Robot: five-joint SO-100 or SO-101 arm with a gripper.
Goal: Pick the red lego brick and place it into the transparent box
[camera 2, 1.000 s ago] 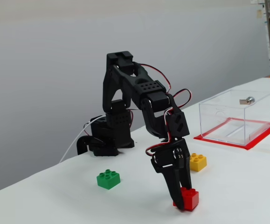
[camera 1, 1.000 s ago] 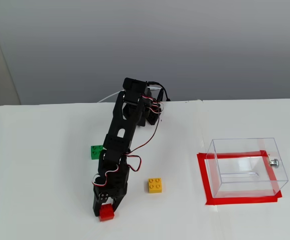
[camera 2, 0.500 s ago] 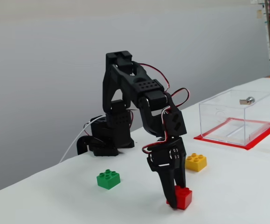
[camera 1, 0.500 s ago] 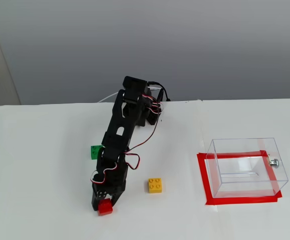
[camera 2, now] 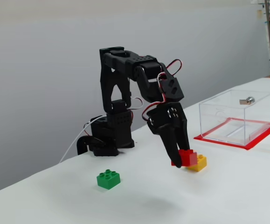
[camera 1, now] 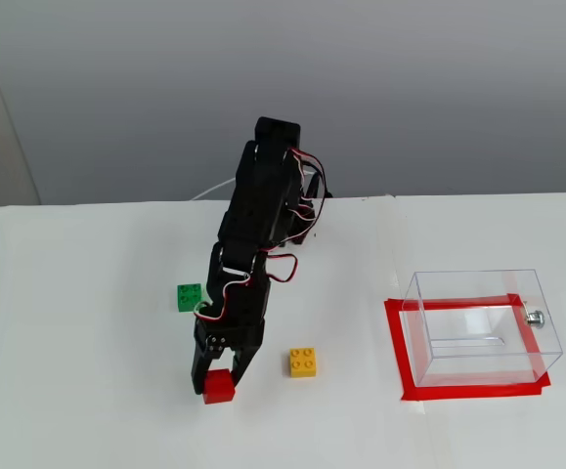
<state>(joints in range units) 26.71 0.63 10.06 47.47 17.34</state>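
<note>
The red lego brick (camera 1: 218, 386) (camera 2: 187, 157) hangs clear of the white table, pinched between the black fingers of my gripper (camera 1: 215, 381) (camera 2: 183, 158), which is shut on it. In both fixed views the arm is bent over with the gripper pointing down. The transparent box (camera 1: 482, 325) (camera 2: 237, 116) stands empty on a red tape outline to the right, well apart from the gripper, with a small metal knob on one wall.
A yellow brick (camera 1: 303, 362) (camera 2: 198, 163) lies on the table between gripper and box, close to the held brick. A green brick (camera 1: 190, 297) (camera 2: 108, 179) lies left of the arm. The arm's base (camera 2: 107, 140) sits at the table's back edge.
The gripper has risen off the table with the red brick in it and shifted a little toward the yellow brick. The arm's upper links have lifted.
</note>
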